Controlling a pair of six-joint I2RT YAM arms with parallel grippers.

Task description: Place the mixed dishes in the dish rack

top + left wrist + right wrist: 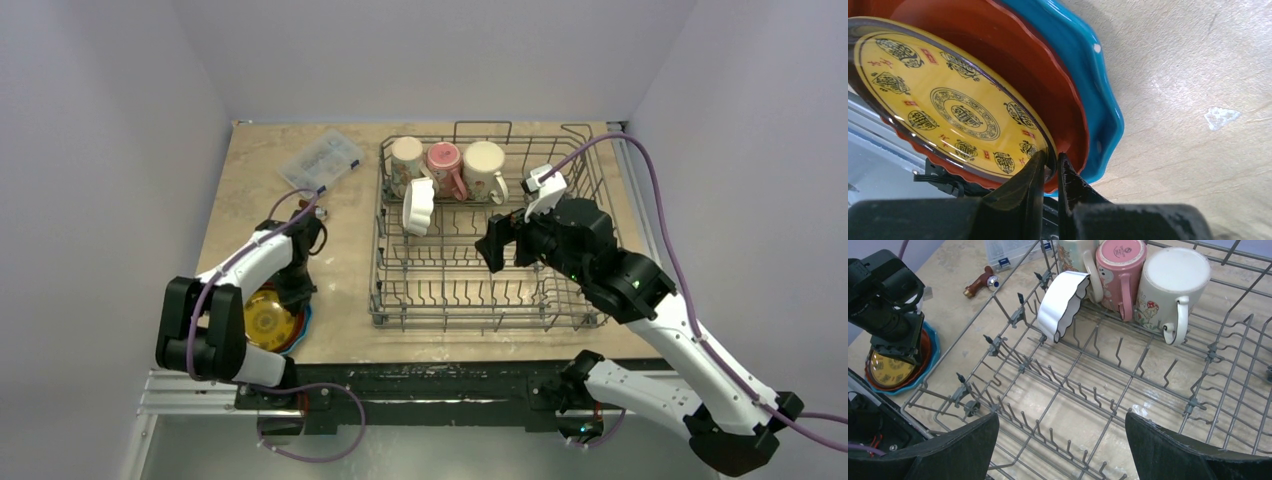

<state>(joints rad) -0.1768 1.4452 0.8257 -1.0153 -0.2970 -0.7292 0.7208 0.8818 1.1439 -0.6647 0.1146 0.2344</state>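
By the table's (350, 215) near left edge, the left end effector (1052, 161) pinches the rim of the yellow-patterned plate (948, 100), fingers almost together. That plate lies on the orange plate (1013, 65), which sits in the blue plate (1098, 100). The yellow face carries black medallions and small red marks like script, none of which I can read.

A strip of bare table runs between the stack and the dish rack (378, 290). The right end effector (1062, 416) hangs spread wide over the rack's near rows of tines, gripping nothing, and those rows stand free.

The scalloped bowl (418, 205) stands on edge by the rack's left wall. Behind it are the left cream mug (406, 152), pink mug (443, 157) and right cream mug (484, 160), bases up, with printed figures but no legible words.

Left of the rack lie a red-brown tool (979, 284) and a clear box (320, 158).
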